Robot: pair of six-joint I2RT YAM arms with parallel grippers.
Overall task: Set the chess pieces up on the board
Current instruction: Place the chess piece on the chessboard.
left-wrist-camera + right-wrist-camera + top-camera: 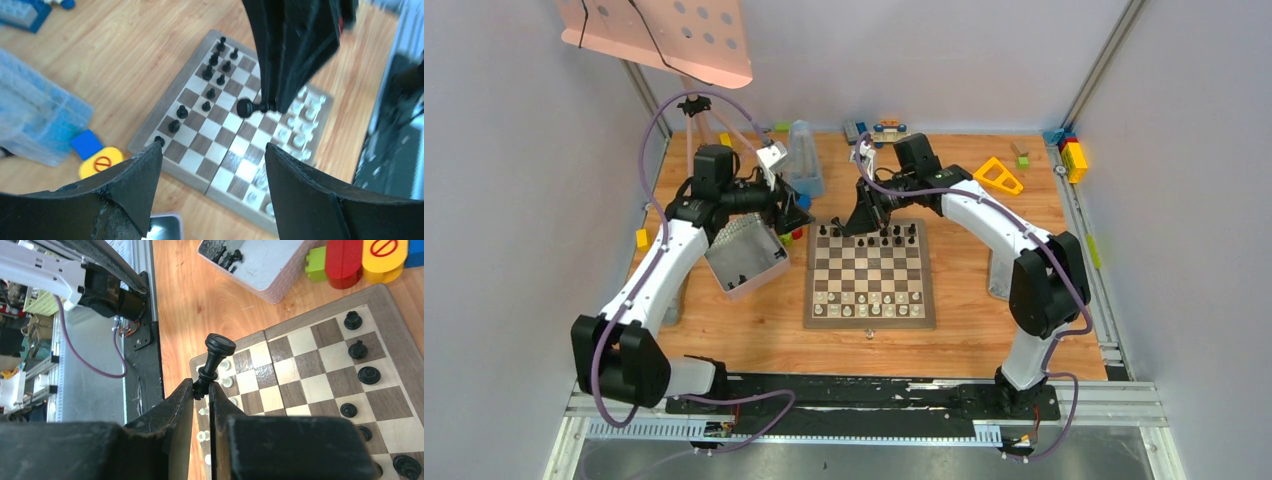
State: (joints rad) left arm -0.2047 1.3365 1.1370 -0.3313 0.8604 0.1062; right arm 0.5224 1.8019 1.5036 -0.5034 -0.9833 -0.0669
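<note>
Mid-bench [724, 330], flat on warm orange-brown wood grain: a square wooden chessboard [869, 272] of smooth dark-brown and cream squares inside a brown border. Along its far rows, small glossy black turned chess pieces [876, 236] with round heads and flared bases. Along its near rows, cream chess pieces [870, 298] of like shape. Just left of the board and set askew, a grey rectangular metal tray [746, 262] with a dimpled floor, a few spare black pieces [229, 255] scattered about inside. Between tray and board in the right wrist view, rounded plastic toy blocks, red [344, 265] and yellow [382, 255]. Right claw [201, 387], matt black, narrowed to a slit and pinching one end of a single slim black chess piece [215, 360]. Piece tilted, wide round end pointing away from the fingers, above the far edge of the board and clear of the squares. Left claw [212, 150], rough black plastic, wedge-shaped fingers [135, 185] spread wide with nothing between. Poised near the board's far left corner, just beside the right claw, the pinched piece ahead of its fingertips and apart from them.
</note>
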